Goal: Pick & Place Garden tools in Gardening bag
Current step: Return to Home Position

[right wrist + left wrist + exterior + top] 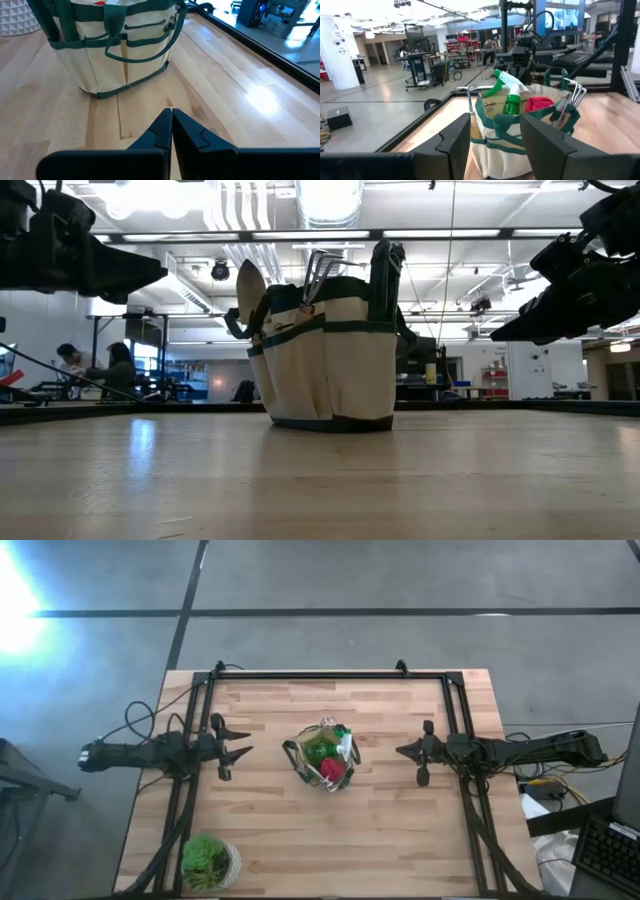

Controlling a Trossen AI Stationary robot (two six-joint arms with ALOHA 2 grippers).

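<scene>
Nearest, at the table's 7 o'clock corner in the high view, one leafy green plant [205, 858] is sitting in a pale round pot. Farther in, the pale butcher-block table [300, 830] of glued wooden strips is carrying the gardening bag [330, 370] at its centre. The bag is one round tote of beige canvas with green webbing trim, stitched side pockets and a looping handle, and it is standing upright. The garden tools [322, 752] are poking out of it: one green plastic spray bottle [512, 97], one red fabric item [538, 104], one bent-wire metal rake [572, 97] and one rounded trowel blade [250, 295]. At the bag's 9 o'clock the left gripper [238, 751] is hovering with its two dark fingers spread apart, holding nothing. At 3 o'clock the right gripper [403, 751] is hovering with its two fingers pressed together, also empty. Both are hanging clear of the bag. Beyond the far edge, two people [95, 363] are sitting in the room.
</scene>
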